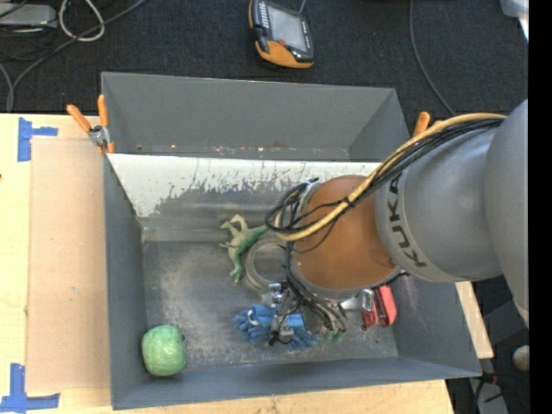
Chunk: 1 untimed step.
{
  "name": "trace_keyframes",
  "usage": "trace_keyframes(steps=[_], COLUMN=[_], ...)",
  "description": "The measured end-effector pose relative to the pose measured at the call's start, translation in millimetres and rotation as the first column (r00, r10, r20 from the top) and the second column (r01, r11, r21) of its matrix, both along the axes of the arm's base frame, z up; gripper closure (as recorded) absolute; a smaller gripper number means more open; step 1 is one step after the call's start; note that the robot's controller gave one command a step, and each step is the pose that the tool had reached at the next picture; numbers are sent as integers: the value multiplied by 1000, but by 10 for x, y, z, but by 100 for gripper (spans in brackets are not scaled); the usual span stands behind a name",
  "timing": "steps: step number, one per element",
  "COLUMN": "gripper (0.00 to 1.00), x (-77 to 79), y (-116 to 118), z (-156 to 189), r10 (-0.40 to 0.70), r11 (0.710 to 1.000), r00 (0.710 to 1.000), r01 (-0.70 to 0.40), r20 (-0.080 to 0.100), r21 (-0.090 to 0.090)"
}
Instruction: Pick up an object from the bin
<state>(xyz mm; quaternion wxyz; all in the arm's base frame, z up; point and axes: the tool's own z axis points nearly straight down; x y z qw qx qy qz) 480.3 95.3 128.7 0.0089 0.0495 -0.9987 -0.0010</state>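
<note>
A green ball (163, 350) sits in the front-left corner of the bin (259, 128). By the front wall's middle lies a blue spiky toy (252, 325), directly beneath the gripper (285, 317); whether the gripper is apart or together I cannot tell. A red piece (385, 306) lies just right of it and a green dinosaur (237, 244) farther back. The arm reaches steeply down from the right.

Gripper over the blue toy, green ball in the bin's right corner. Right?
No: the camera view shows the green ball in the near left corner of the bin, not the right. The gripper is over the blue toy, as stated.
</note>
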Motion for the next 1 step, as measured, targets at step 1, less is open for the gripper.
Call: trace_keyframes(steps=[1], gripper=[100], x=[3], y=[1], z=[296], r10=[1], r11=[1000], r00=[1000], r01=[-1], r20=[1], r21=[0])
